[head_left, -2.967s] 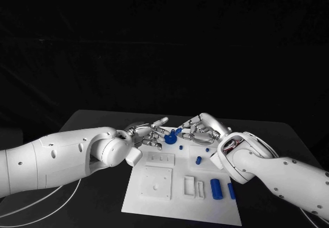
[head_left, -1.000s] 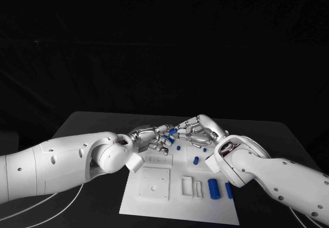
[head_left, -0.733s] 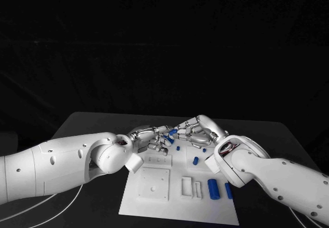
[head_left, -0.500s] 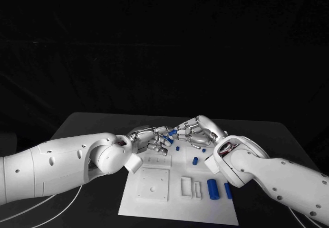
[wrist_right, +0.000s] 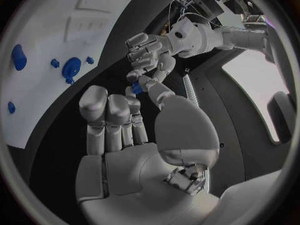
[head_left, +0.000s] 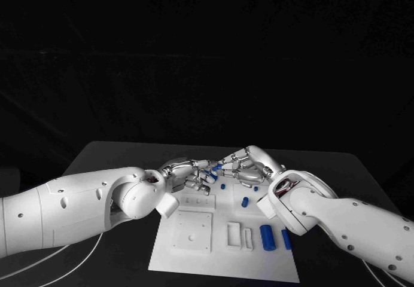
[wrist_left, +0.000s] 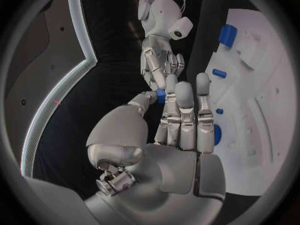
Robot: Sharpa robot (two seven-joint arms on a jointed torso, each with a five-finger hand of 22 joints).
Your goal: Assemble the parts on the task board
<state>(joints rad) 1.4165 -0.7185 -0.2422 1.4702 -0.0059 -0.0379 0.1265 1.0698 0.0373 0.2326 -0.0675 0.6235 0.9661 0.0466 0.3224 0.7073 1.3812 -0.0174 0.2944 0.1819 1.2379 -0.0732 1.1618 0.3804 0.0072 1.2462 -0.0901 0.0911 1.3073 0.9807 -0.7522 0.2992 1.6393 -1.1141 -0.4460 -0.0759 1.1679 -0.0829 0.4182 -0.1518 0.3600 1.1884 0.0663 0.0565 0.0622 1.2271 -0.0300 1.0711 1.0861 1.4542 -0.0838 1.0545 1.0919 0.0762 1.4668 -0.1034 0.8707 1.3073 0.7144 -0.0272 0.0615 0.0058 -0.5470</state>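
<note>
While both hands met above the far edge of the task board (head_left: 226,263), the scene stood as follows.

Left hand: the left hand (head_left: 191,173) reached in from the left over the board's far left corner, thumb tip and a fingertip closed on a small blue part (wrist_left: 160,96).

Right hand: the right hand (head_left: 246,167) came from the right, thumb and a finger pinching the same small blue part (wrist_right: 136,88), the other fingers held together and fairly straight.

Small blue part: raised off the board at its far edge, between the two hands' fingertips, touching both.

Task board: a white plate on the black table (head_left: 112,151), lying between the arms.

Blue cylinder: a larger blue cylinder (head_left: 267,236) lay near the board's right edge, with a slimmer blue bar (head_left: 286,239) just to its right.

Blue pegs: two small blue pegs (head_left: 244,202) sat farther back, near the right hand.

Blue round part: a blue round part (wrist_right: 70,67) rested on the board, apart from both hands.
</note>
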